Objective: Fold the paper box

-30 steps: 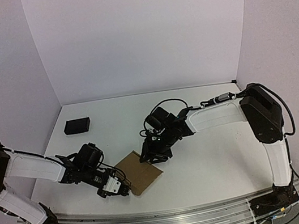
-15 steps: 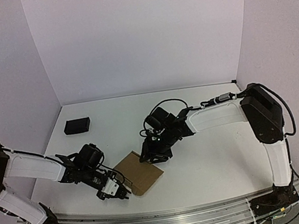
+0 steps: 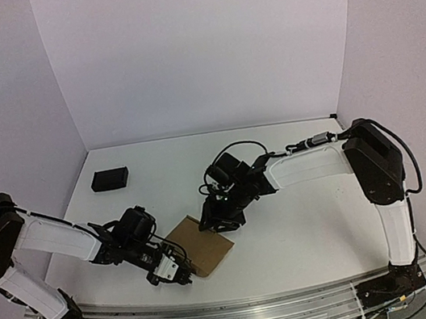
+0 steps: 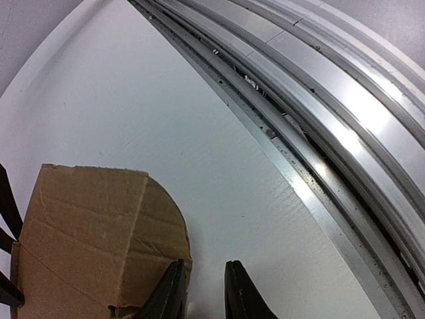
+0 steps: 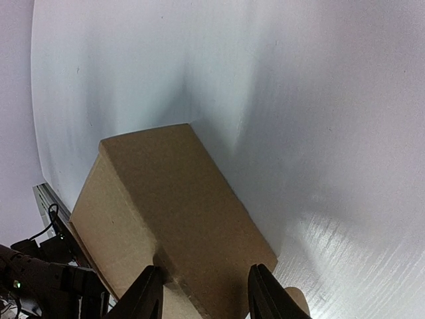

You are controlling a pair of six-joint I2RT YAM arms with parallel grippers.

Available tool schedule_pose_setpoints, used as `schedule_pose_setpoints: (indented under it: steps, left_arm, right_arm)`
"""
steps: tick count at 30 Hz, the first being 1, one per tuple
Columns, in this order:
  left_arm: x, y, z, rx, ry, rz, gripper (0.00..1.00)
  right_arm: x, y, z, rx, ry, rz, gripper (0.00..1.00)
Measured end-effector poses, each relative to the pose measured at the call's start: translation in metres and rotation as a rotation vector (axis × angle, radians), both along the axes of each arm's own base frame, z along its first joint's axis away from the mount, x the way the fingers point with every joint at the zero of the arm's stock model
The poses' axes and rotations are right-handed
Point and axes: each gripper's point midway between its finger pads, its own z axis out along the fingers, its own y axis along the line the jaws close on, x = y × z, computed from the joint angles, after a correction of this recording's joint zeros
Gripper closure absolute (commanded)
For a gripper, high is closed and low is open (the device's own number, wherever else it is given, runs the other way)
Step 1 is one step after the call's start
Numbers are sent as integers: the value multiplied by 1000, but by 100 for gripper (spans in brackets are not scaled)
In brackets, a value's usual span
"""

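1. Top external view: the paper box (image 3: 201, 245) lies on the white tabletop (image 3: 306, 226) near the front edge, between the two arms. It looks like a flat brown slab with one corner turned toward the metal rail (image 3: 246, 311). The left gripper (image 3: 180, 275) is low at the box's near-left edge, and the right gripper (image 3: 220, 220) is down on its far corner. A small black block (image 3: 109, 178) sits well apart at the back left
2. Left wrist view: the jaws stand a narrow slit apart with only bare tabletop showing between them, so this gripper has hold of nothing I can see. One fingertip (image 4: 169, 292) touches the edge of a rounded flap (image 4: 158, 222), which is creased but not tucked in
3. Right wrist view: the box reads as a shallow cuboid with a closed upper face. The fingers (image 5: 147, 292) straddle its near end with cardboard filling the space between them. I cannot tell whether they pinch it or only press it down
4. The step in hand looks like closing the loose end flap, with the right arm bracing the box. The next move calls for the left gripper to nudge the rounded flap up and inward along its crease, while the right arm keeps the box from sliding
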Motion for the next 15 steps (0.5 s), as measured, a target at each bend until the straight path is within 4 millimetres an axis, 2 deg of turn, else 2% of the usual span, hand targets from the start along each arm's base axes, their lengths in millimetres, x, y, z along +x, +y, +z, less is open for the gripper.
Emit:
schedule_pose_setpoints:
  steps: [10,15]
  left_arm:
    - [17,-7,-3,8,-57,75,77]
    - [22,-7,-4,16,-64,105,80]
  right_arm:
    - [3,-1,1,-10,-17,-20,57]
    - [5,-2,2,-16,-26,-33,57]
